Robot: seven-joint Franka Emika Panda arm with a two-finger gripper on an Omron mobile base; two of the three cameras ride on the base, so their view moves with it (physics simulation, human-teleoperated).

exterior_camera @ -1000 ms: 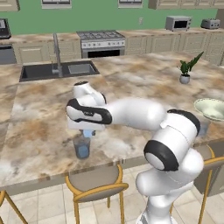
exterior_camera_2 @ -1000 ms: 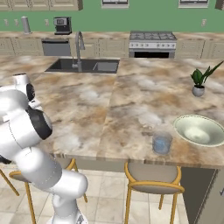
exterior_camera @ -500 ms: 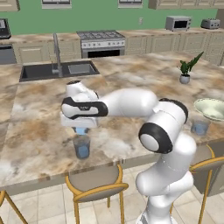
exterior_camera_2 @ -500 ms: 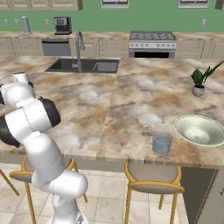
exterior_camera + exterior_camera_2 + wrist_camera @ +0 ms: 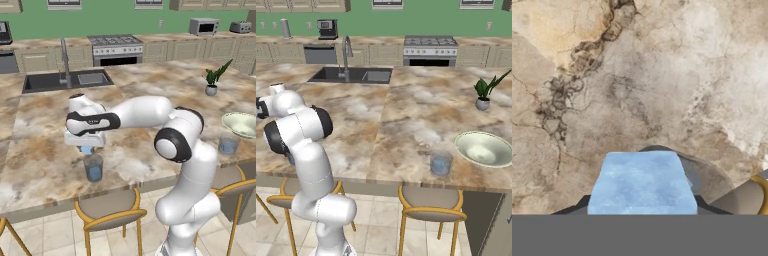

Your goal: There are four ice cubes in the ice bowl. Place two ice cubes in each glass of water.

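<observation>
Held ice cube (image 5: 643, 183) pinched in gripper (image 5: 87, 148) above glass (image 5: 93, 167) at 6 o'clock; best centred before release.

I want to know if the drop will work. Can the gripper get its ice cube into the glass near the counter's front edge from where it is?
Probably yes. The gripper holds an ice cube just above the glass of water, whose open mouth has nothing between it and the cube.
</observation>
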